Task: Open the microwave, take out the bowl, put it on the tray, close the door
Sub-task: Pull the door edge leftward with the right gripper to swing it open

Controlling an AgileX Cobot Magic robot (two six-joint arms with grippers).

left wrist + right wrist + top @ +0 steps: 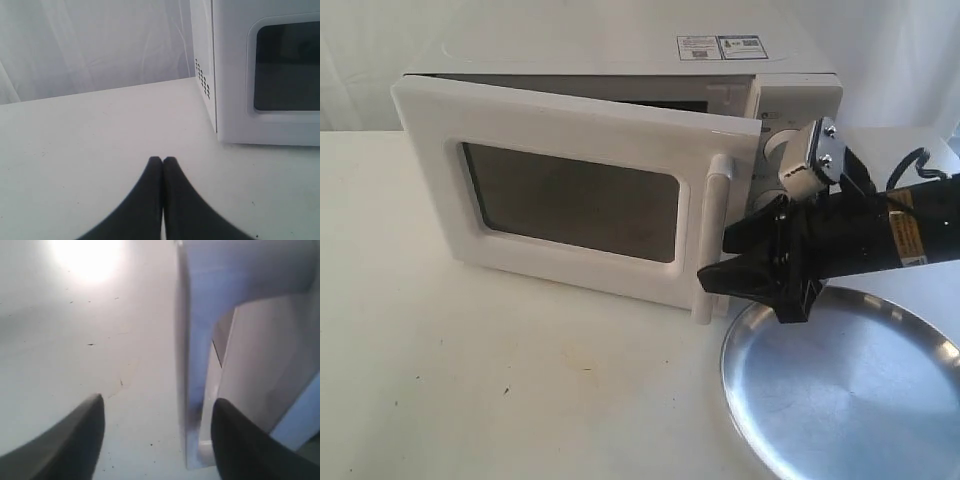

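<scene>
The white microwave (620,60) stands at the back of the table, its door (570,200) swung partly open on the handle side. My right gripper (713,262) is open at the lower part of the vertical bar handle (712,235). In the right wrist view the handle (192,365) lies between the spread fingers of that gripper (159,400), one finger in the gap behind the bar. The steel tray (840,390) lies at the front right, under the right arm. My left gripper (162,160) is shut on nothing, high over the table near the microwave's vented side (202,80). The bowl is hidden.
The control panel with a round dial (778,148) is partly covered by the right wrist. A white curtain hangs behind the table. Bare tabletop (500,380) stretches in front of the door and to its left.
</scene>
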